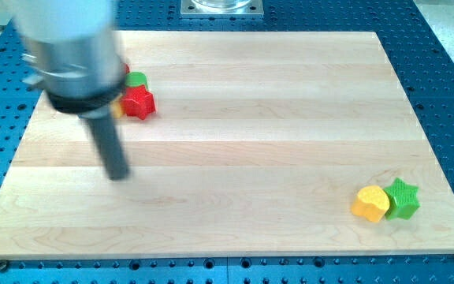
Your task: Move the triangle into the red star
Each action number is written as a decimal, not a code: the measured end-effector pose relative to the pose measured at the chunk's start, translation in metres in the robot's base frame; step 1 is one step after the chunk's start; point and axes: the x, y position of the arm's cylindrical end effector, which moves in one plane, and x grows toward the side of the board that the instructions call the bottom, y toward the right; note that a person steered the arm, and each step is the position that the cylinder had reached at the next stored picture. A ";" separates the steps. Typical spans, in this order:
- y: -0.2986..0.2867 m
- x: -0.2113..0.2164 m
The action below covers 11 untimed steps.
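Note:
The red star (139,102) lies near the view's top left of the wooden board (235,142). A green block (136,79) touches its upper side; its shape is unclear. A sliver of a yellow block (118,109) shows at the star's left, mostly hidden by my arm, so I cannot tell if it is the triangle. My tip (117,175) rests on the board below and a little left of the red star, apart from it.
A yellow block (370,203) and a green star (403,198) sit touching each other near the view's bottom right corner. The board lies on a blue perforated table (448,71). A metal mount (221,7) is at the view's top.

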 end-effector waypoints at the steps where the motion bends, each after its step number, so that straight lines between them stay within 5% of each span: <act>1: -0.065 -0.039; 2: -0.078 -0.065; 6: 0.079 -0.091; 8: 0.089 -0.168; 9: 0.133 -0.171; 11: 0.263 -0.047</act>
